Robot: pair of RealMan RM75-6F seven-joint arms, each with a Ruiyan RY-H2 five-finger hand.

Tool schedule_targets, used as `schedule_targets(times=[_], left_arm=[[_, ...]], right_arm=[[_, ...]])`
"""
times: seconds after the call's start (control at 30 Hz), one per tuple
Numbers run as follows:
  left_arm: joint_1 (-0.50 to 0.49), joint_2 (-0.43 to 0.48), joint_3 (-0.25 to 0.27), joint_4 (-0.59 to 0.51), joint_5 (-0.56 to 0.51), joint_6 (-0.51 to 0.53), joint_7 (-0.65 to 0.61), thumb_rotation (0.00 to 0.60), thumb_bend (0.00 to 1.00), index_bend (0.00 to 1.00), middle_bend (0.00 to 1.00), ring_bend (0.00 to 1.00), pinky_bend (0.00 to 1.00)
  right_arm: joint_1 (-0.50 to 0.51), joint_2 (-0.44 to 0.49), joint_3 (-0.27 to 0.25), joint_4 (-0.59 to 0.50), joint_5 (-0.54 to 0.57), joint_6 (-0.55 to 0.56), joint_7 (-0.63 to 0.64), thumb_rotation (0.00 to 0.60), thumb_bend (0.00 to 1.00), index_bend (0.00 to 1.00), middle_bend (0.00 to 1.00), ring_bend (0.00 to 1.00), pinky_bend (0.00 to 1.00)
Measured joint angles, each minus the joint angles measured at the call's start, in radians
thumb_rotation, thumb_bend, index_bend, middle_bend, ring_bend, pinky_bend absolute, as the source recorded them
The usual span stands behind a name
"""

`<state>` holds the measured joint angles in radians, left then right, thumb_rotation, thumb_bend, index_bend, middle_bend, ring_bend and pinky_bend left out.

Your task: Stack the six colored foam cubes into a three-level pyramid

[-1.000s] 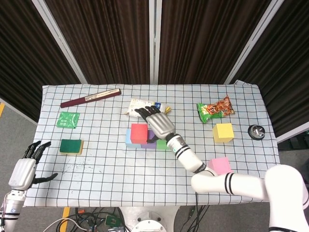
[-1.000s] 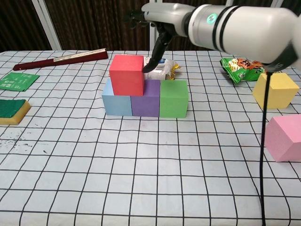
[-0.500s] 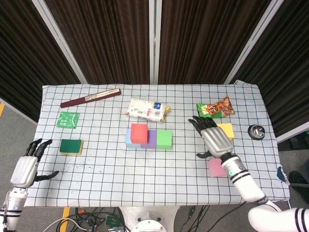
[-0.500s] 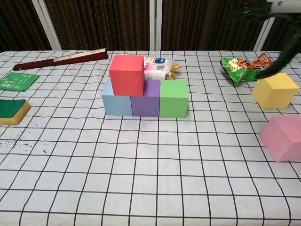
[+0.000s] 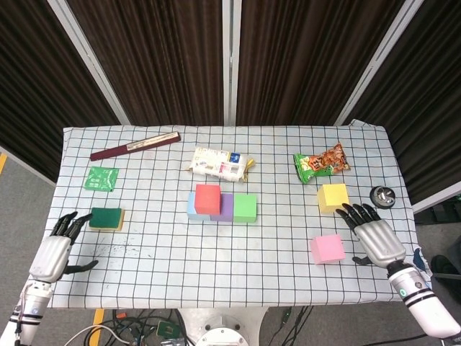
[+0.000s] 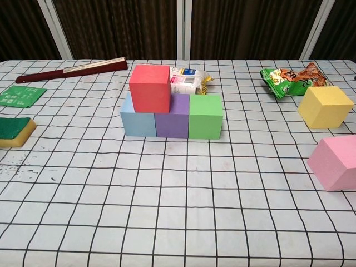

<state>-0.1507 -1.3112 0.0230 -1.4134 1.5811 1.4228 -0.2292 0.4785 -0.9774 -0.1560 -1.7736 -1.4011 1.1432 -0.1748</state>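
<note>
The right hand [image 5: 377, 241] hovers palm-down at the table's [image 5: 216, 249] near right corner, its fingers [image 5: 358, 213] spread wide and holding nothing, tips pointing toward the yellow cube [image 5: 333, 197]. The left hand [image 5: 54, 254] hangs off the near left edge, fingers [image 5: 69, 223] apart and empty, near the green sponge [image 5: 106, 218]. Neither hand shows in the chest view. At mid-table the light blue cube [image 6: 135, 118], purple cube [image 6: 172, 118] and green cube [image 6: 206, 116] stand touching in 1 row, with the red cube [image 6: 150, 88] on top over the blue and purple ones. The pink cube [image 5: 327, 249] lies just left of the right hand, the yellow one beyond it, both well apart from the stack. Bare checkered cloth lies between the stack and the 2 loose cubes and along the near edge.
</note>
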Motion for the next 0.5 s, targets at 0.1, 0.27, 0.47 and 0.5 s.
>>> schedule_targets(times=[0.1, 0.27, 0.47, 0.5], left_arm=[[0.001, -0.001, 0.002, -0.003, -0.001, 0.000, 0.004, 0.600, 0.00, 0.10, 0.14, 0.02, 0.06], [0.002, -0.003, 0.004, -0.001, -0.005, -0.003, 0.004, 0.600, 0.00, 0.10, 0.14, 0.02, 0.06], [0.002, -0.013, 0.005, 0.012, -0.007, -0.007, -0.006, 0.600, 0.00, 0.10, 0.14, 0.02, 0.06], [0.002, -0.015, 0.006, 0.015, -0.007, -0.007, -0.007, 0.600, 0.00, 0.10, 0.14, 0.02, 0.06]], right_arm=[[-0.020, -0.026, -0.010, 0.047, -0.047, -0.004, 0.034, 0.600, 0.00, 0.00, 0.03, 0.00, 0.00], [-0.035, -0.082, -0.010, 0.107, -0.087, -0.014, 0.041, 0.600, 0.00, 0.00, 0.06, 0.00, 0.00], [-0.043, -0.158, 0.022, 0.163, -0.091, -0.019, 0.004, 0.600, 0.00, 0.00, 0.13, 0.00, 0.00], [-0.042, -0.176, 0.030, 0.175, -0.091, -0.022, -0.001, 0.600, 0.00, 0.00, 0.14, 0.00, 0.00]])
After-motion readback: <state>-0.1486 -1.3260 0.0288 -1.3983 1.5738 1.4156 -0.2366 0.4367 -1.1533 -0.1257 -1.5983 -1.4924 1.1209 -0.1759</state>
